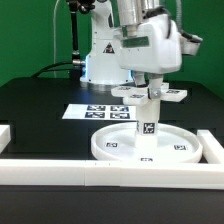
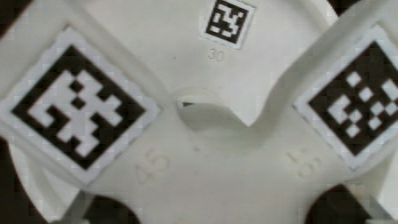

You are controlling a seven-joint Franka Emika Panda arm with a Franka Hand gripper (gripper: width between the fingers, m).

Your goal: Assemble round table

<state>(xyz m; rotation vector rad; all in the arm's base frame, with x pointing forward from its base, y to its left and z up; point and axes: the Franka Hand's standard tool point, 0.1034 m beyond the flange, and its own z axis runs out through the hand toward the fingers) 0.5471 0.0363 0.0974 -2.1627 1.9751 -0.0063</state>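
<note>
The large round disc (image 1: 110,145) lies flat at the front of the black table. The short thick leg (image 1: 148,120) stands upright on its middle, with a tag facing the camera. The cross-shaped foot (image 1: 173,96) sits on top of the leg. My gripper (image 1: 150,90) reaches straight down onto the foot's middle and looks shut on it. In the wrist view the foot (image 2: 214,150) fills the picture, with tags on its arms and a notch at its centre. My fingers show at the bottom left and right there.
The marker board (image 1: 92,111) lies behind the disc. A long white rail (image 1: 60,172) runs along the front, with rail pieces at the exterior view's left (image 1: 6,136) and right (image 1: 212,146). The robot's base (image 1: 100,60) stands behind.
</note>
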